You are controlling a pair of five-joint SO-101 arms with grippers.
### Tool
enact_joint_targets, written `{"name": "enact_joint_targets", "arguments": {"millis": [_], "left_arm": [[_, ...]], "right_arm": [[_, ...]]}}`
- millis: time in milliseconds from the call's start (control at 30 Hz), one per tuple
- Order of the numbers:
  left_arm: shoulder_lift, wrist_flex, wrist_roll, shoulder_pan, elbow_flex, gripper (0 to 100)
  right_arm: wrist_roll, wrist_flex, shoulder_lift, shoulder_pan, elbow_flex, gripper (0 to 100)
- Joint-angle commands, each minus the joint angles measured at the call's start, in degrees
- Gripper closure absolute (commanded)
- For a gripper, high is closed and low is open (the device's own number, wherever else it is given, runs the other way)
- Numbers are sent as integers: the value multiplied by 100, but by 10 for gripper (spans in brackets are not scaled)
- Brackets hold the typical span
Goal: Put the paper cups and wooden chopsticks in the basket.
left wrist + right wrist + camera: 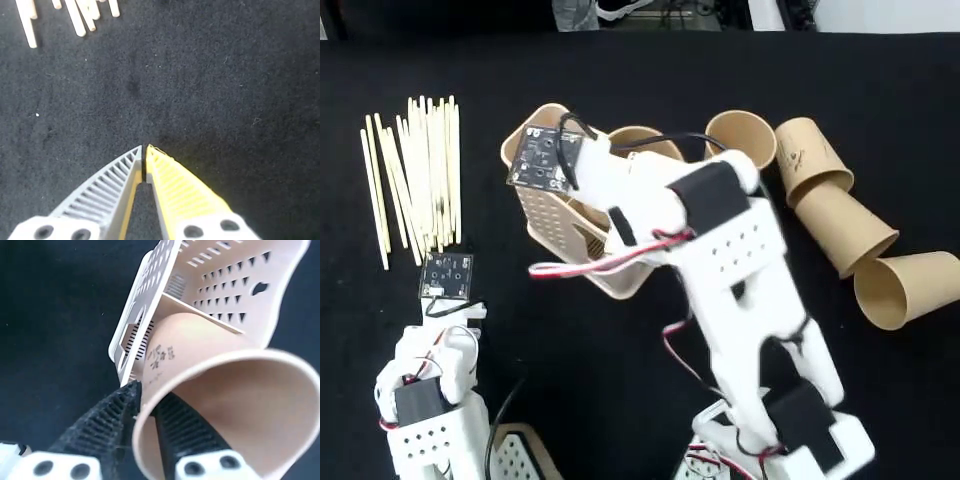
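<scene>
At the basket [220, 270] mouth, your right hand [145, 396] pinches a paper cup [200, 355] by its rim, base pointing inward; seat it squarely inside a compartment before you release.

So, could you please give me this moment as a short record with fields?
held cup: base pointing into the basket
right gripper: shut on the held cup, one finger inside it
chopsticks: loose pile on the table
left gripper: shut, empty, above the table near the chopsticks
loose cups: several on the table beside the basket
</scene>
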State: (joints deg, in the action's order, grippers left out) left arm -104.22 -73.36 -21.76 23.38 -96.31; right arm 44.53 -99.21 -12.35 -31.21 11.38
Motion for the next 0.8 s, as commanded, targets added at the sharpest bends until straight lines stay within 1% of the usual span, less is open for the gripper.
{"name": "enact_joint_targets", "arguments": {"millis": [0, 67, 200, 233, 367, 467, 600, 767], "left_arm": [[-9, -26, -35, -22, -101, 967], [-9, -26, -35, -22, -101, 967], [-9, -26, -35, -22, -101, 967], [-9, -26, -35, -22, -101, 967], [-9, -26, -35, -22, -101, 967], [-9, -26, -35, -22, -101, 967], [-9, -26, -35, -22, -101, 967], [-9, -26, -35, -22, -101, 967]], "right_arm": [[-79, -211, 40, 97, 171, 975], [-79, -211, 40, 97, 321, 910], [-53, -211, -154, 97, 593, 697], [-53, -211, -259, 97, 655, 675], [-44, -202, -884, 35, 1015, 695], [-35, -202, -1490, 158, 1314, 714], [360, -202, -1982, 835, 1130, 714], [888, -97, -2026, 1855, 92, 716]]}}
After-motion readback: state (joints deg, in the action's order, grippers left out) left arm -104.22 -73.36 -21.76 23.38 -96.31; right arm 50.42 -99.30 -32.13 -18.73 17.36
